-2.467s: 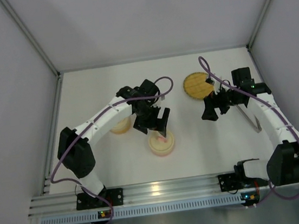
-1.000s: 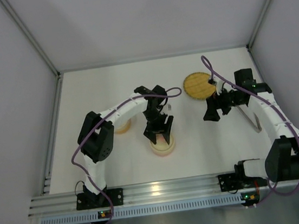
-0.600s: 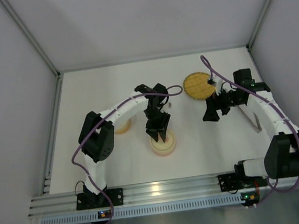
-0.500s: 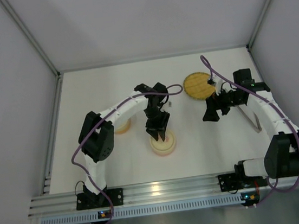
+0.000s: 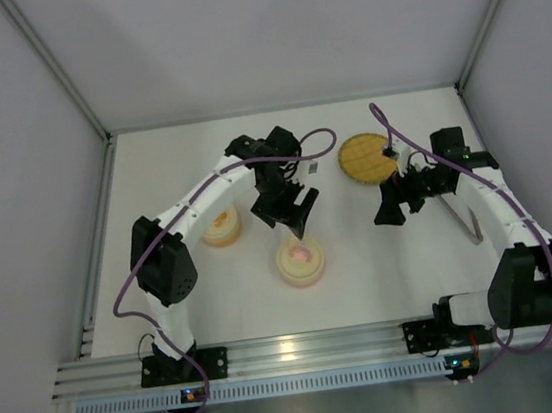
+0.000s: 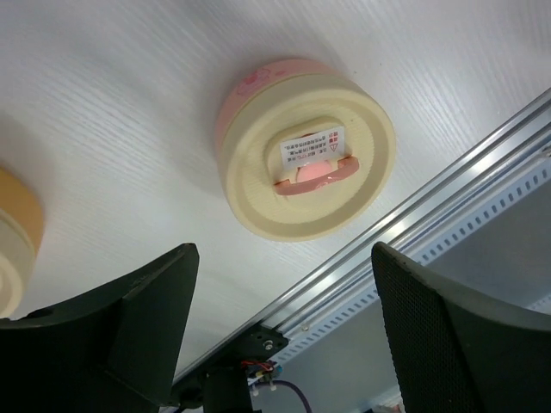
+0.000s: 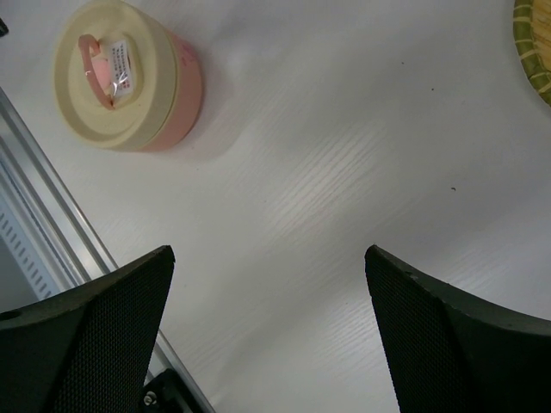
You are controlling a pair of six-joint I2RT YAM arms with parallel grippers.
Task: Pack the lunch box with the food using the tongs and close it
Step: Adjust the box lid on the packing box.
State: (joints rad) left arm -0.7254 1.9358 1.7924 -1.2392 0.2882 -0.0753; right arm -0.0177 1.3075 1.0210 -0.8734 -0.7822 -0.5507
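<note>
The pink lunch box (image 5: pixel 300 262) stands with its cream lid on, the lid's pink handle facing up (image 6: pixel 306 163); it also shows at the top left of the right wrist view (image 7: pixel 129 73). My left gripper (image 5: pixel 293 222) hangs open just behind and above the box, with nothing between its fingers (image 6: pixel 284 251). On the right, my right gripper (image 5: pixel 387 211) is open and empty over bare table (image 7: pixel 269 255). The silver tongs (image 5: pixel 468 225) lie on the table under the right forearm. The food is out of view.
An orange lunch box (image 5: pixel 222 225) with a cream lid sits left of the pink one, its edge at the left of the left wrist view (image 6: pixel 13 249). A round woven plate (image 5: pixel 361 159) lies at the back right. The aluminium rail (image 5: pixel 294 350) runs along the near edge.
My left gripper, which was down on the pink box's lid and narrowing, has opened wide and drawn up and back toward the far side. The right arm has stayed put.
</note>
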